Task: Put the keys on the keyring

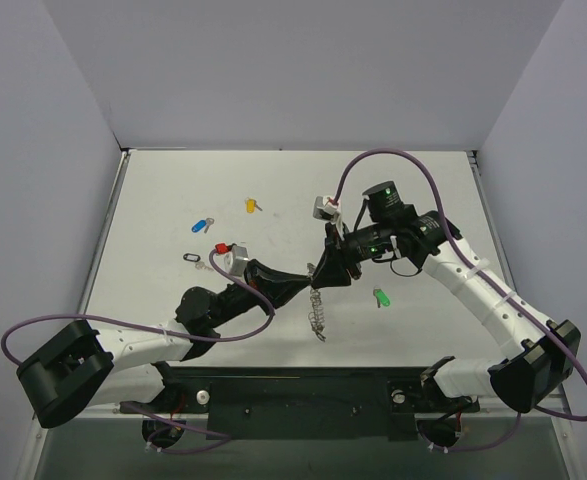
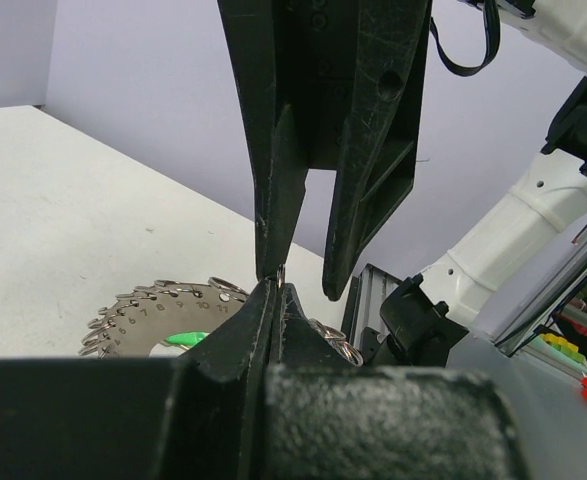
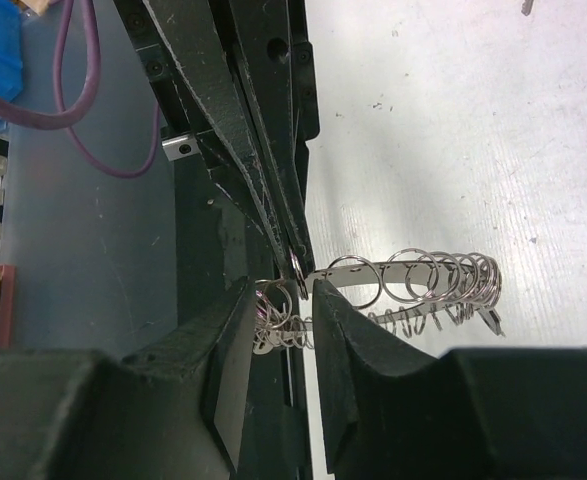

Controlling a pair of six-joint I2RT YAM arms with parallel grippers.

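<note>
Pinches a wire loop of the upright keyring (image 1: 318,310) mid-table with the left gripper (image 2: 276,287) fingers pressed tight, straddles more loops with the right gripper (image 3: 285,300) fingers a little apart, likely needs a firm hold on such thin, stiff, slippery metal, and has the light green key (image 1: 381,297) just beside, the blue key (image 1: 202,225) and yellow key (image 1: 251,205) farther back, with room to move up to the far wall (image 1: 303,70).

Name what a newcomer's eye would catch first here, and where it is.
The two grippers meeting at mid-table: the left gripper pinches a wire loop of the keyring, which is held on edge, while the right gripper straddles its loops with jaws apart. A green key lies beside them, a blue key and a yellow key farther back.
</note>
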